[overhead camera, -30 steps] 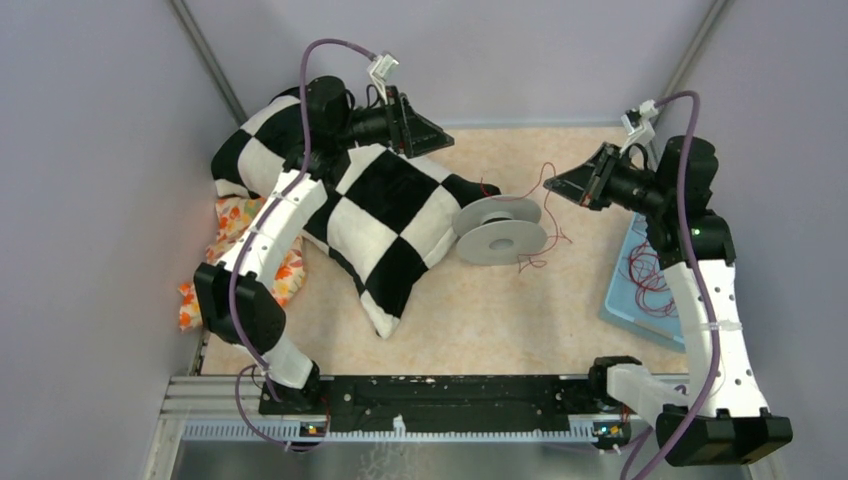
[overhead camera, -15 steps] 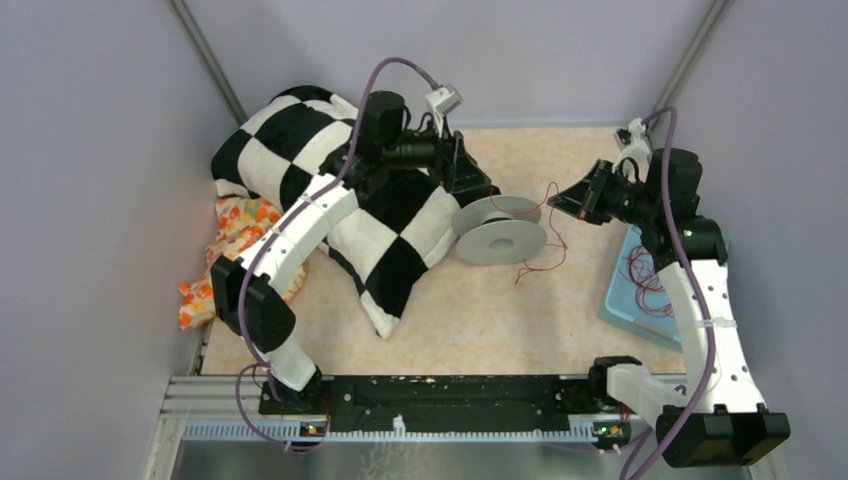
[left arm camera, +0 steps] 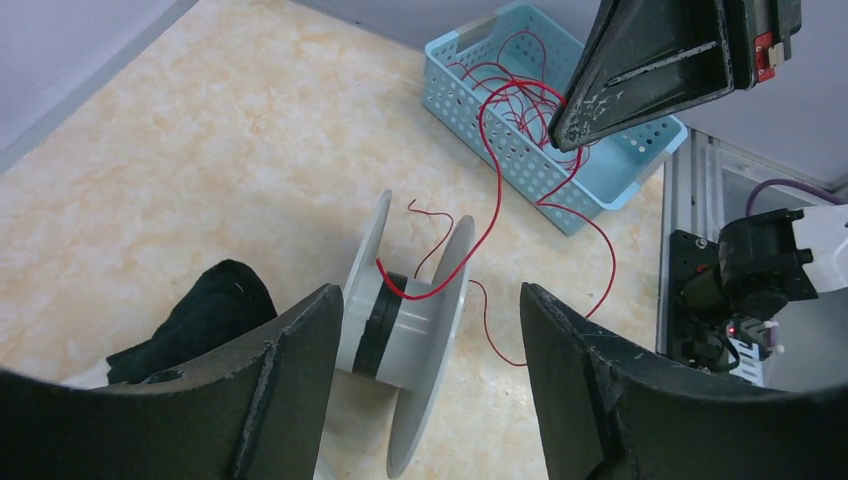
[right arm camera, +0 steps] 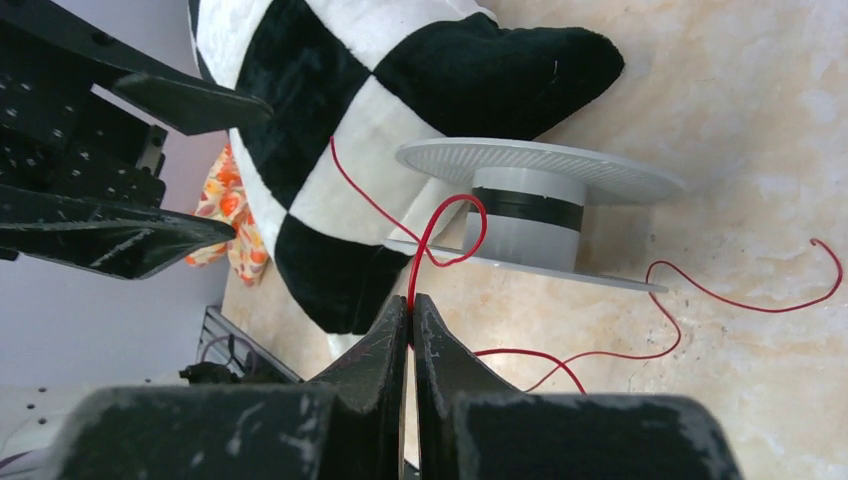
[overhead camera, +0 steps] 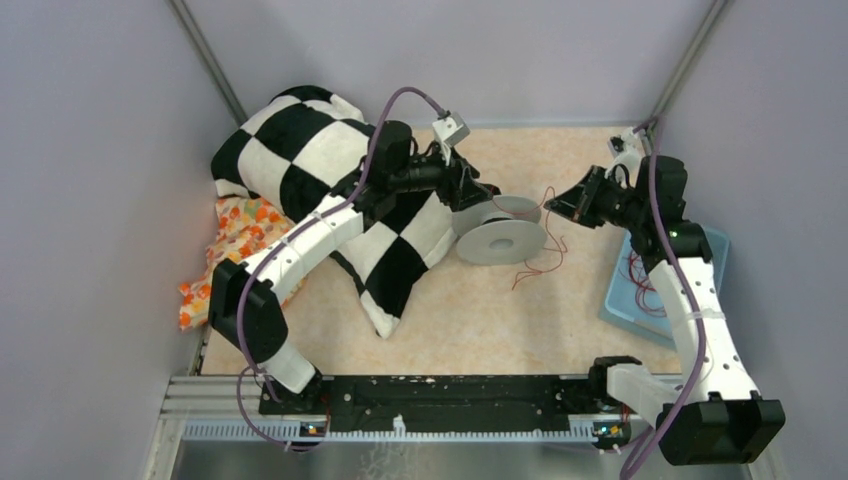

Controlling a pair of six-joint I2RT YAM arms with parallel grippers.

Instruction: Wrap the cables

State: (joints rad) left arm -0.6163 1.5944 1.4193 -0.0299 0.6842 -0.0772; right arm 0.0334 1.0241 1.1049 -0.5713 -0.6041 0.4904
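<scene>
Pinching cable at right gripper tips, strand reaching spool ahead

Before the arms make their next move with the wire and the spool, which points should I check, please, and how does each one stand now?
1. Grip: the right gripper is shut on the red wire: ok.
2. The wire reaches the core of the spool: ok.
3. The left gripper is open and faces the spool: ok.
4. Spool held firm: not ok; nothing grips it, and it lies beside the pillow.
5. Held wire free of those in the basket: cannot tell.
</scene>
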